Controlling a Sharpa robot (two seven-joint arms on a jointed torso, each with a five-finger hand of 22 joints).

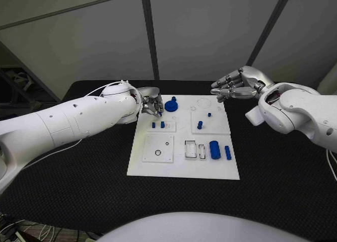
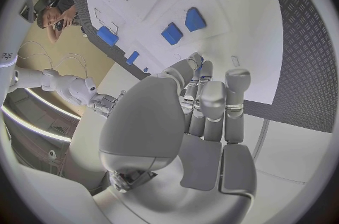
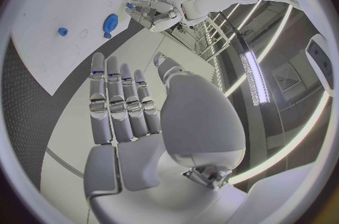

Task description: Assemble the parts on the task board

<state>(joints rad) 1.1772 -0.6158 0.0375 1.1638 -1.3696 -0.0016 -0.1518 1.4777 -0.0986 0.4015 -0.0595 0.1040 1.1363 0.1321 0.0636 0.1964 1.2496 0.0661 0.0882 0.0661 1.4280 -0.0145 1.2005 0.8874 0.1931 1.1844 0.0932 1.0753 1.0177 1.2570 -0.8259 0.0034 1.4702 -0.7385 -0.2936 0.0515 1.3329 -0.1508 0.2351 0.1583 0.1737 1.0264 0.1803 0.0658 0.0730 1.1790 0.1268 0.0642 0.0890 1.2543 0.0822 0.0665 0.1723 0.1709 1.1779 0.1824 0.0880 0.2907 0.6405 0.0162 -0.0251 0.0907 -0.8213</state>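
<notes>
Head view, nearest row first: a thick blue cylinder (image 1: pixel 214 149) and a slimmer blue pin (image 1: pixel 227 152) are lying side by side near the front right of the white rectangular task board (image 1: pixel 183 171), just beside two empty rectangular slots (image 1: pixel 195 149). A raised white square plate with a small hole (image 1: pixel 158 148) is sitting at the front left. Farther back, two short blue pegs (image 1: pixel 158 124) are standing side by side on the left, and small blue pieces (image 1: pixel 203 122) are standing on a raised plate to the right. A round blue gear-like part (image 1: pixel 171 105) is resting at the board's far left. The left hand (image 1: pixel 151 102) is hovering just beside that gear, fingers closed on a small piece. The right hand (image 1: pixel 237 85) is hanging over the far right corner, fingers extended, holding nothing.
</notes>
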